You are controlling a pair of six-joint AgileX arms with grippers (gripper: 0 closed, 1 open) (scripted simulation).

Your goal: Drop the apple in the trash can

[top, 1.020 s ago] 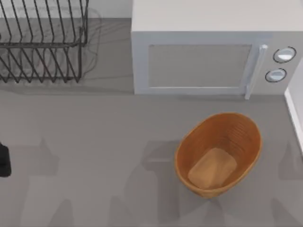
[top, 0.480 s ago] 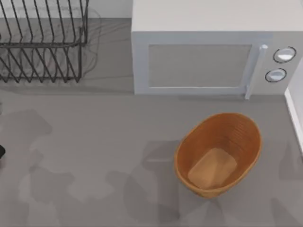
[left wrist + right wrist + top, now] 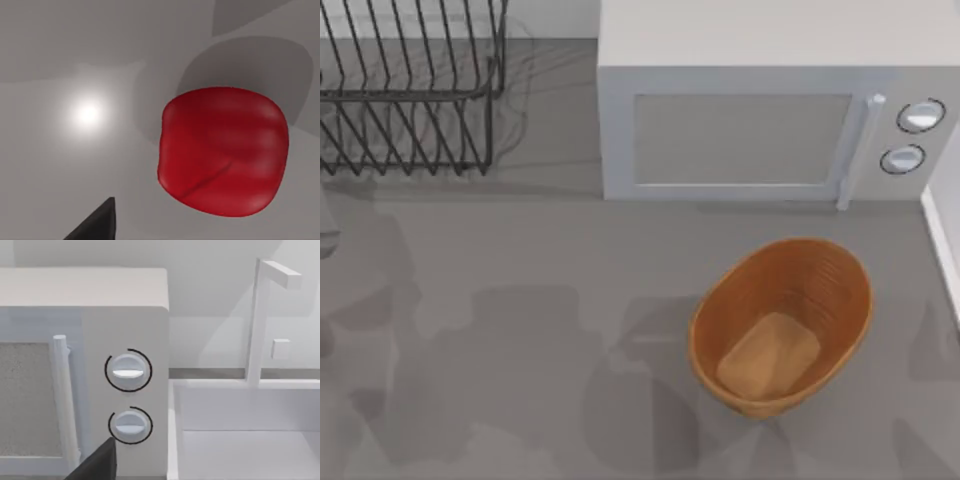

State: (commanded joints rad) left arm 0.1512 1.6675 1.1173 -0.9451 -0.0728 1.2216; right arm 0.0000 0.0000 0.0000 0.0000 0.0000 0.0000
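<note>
The apple is a glossy red ball lying on the grey table, seen close below in the left wrist view with its shadow beside it. A black tip of my left gripper pokes in at that picture's edge, apart from the apple. The trash can is an orange-brown ribbed oval basket at the table's right front, and its tan bottom is bare. In the right wrist view a black tip of my right gripper shows in front of the microwave's dials.
A grey-white microwave stands at the back right, just behind the basket. A black wire rack fills the back left corner. A white basin with a tap sits right of the microwave. Arm shadows lie across the table's left side.
The dark piece of my left arm at the top view's left edge has slid out of that picture. The shadows on the table's left side have shifted and spread.
</note>
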